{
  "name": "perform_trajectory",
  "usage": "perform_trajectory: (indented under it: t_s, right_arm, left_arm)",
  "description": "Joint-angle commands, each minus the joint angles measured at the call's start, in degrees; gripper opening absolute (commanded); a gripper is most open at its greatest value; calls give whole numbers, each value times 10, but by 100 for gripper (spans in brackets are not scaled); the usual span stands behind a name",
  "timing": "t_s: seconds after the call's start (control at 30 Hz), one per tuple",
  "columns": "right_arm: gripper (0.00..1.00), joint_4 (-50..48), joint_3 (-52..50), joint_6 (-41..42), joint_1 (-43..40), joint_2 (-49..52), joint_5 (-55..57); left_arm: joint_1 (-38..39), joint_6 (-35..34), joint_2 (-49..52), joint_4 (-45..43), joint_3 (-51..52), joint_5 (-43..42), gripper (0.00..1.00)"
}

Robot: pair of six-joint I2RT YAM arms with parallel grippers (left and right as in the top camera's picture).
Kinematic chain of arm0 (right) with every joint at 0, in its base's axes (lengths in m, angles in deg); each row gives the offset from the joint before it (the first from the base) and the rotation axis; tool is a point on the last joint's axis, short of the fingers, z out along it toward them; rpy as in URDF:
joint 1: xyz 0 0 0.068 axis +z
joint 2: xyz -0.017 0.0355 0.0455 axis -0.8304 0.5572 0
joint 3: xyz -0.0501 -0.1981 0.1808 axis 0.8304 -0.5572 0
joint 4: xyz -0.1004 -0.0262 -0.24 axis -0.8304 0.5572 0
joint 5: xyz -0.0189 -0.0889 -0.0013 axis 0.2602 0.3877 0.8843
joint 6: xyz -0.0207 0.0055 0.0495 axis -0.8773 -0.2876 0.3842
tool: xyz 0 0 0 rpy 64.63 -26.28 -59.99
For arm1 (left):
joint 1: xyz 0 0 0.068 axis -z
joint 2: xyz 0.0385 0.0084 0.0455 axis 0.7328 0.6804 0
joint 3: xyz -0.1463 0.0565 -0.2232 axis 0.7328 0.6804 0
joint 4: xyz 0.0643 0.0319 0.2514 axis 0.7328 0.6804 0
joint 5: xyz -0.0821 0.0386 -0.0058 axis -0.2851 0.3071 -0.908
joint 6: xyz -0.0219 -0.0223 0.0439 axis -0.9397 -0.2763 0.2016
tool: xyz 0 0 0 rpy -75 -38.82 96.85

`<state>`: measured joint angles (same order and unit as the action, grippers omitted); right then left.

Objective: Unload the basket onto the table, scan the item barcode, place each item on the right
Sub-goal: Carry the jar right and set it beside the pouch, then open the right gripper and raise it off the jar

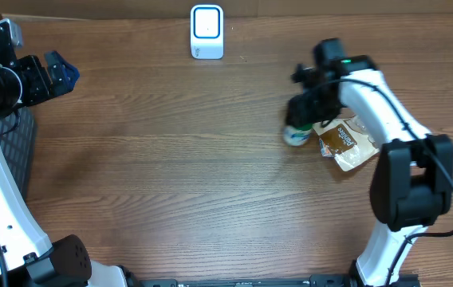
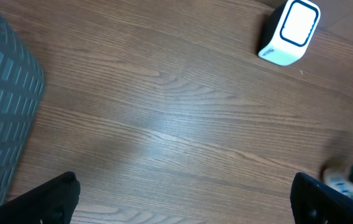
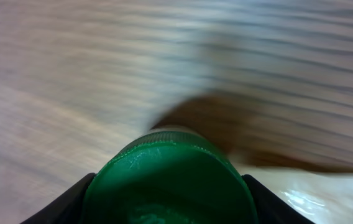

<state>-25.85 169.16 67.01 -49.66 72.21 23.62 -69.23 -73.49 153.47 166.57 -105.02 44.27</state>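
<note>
Looking along your right wrist camera first, you see the right gripper (image 3: 167,208) closed partway around a small bottle (image 3: 164,171). Its round green cap fills the gap, with a black finger (image 3: 61,208) against each side. The wood behind it is blurred.

From overhead, that bottle sits low over the right half of the wooden table (image 1: 171,175), under the black gripper head. A brown pouch (image 1: 343,142) lies flat just beside it, on the side away from the centre; you cannot tell whether the two touch.

Across the table, your left gripper (image 2: 183,200) hangs at the far left with its jaws spread wide and nothing between them. A dark mesh bin (image 1: 15,147) stands beside it at the left edge.

Farthest from you, a white barcode scanner (image 1: 207,32) stands upright at the back edge, well apart from the bottle.
</note>
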Motion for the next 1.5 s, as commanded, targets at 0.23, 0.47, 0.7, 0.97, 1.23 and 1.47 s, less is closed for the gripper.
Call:
perform_trajectory:
  t_s: [0.23,0.47,0.7,0.97,1.23,1.47]
  right_arm:
    - [55,-28,-7,32,-50,-5,4]
    - [100,-19,-5,33,-49,-10,-20]
    - [100,21,44,48,-49,-70,-82]
    - [100,141,118,145,-49,-143,-159]
    - [100,243,118,133,-49,-154,-160]
    - [89,263,118,127,-49,-160,-152]
  left_arm:
    - [4,11,-4,-1,-8,-4,100]
    - [4,11,-4,-1,-8,-4,100]
    - [4,11,-4,-1,-8,-4,100]
    - [4,11,-4,-1,-8,-4,100]
    - [4,11,-4,-1,-8,-4,100]
    - [4,11,-4,-1,-8,-4,100]
